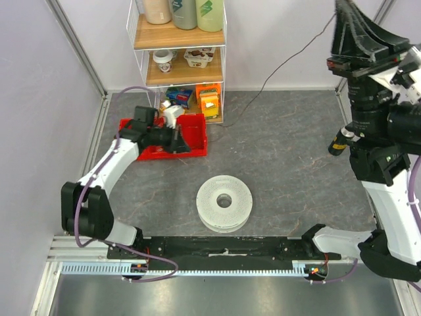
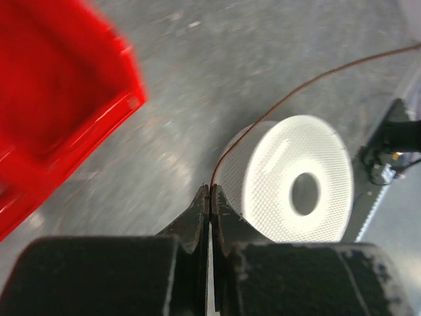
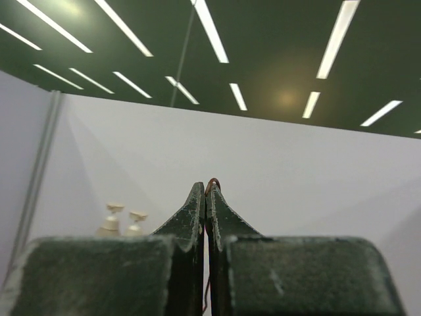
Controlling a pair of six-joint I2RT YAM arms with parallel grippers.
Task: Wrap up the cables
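The cable (image 1: 279, 69) is a hair-thin dark wire running from the raised right gripper down across the grey table toward the left gripper. My left gripper (image 1: 186, 145) is low beside the red bin and shut on the cable. In the left wrist view the cable (image 2: 276, 105) leaves the closed fingertips (image 2: 211, 189) and arcs up to the right over the white spool (image 2: 296, 178). My right gripper (image 1: 340, 9) is raised high at the back right, pointing up. In the right wrist view it (image 3: 206, 186) is shut on the cable, and a small loop (image 3: 212, 180) shows at the tips.
The round white spool (image 1: 224, 203) lies flat in the middle of the table. A red bin (image 1: 192, 126) sits at the back left, below a wire shelf (image 1: 179, 69) of bottles and packets. A black rail (image 1: 223, 249) runs along the near edge.
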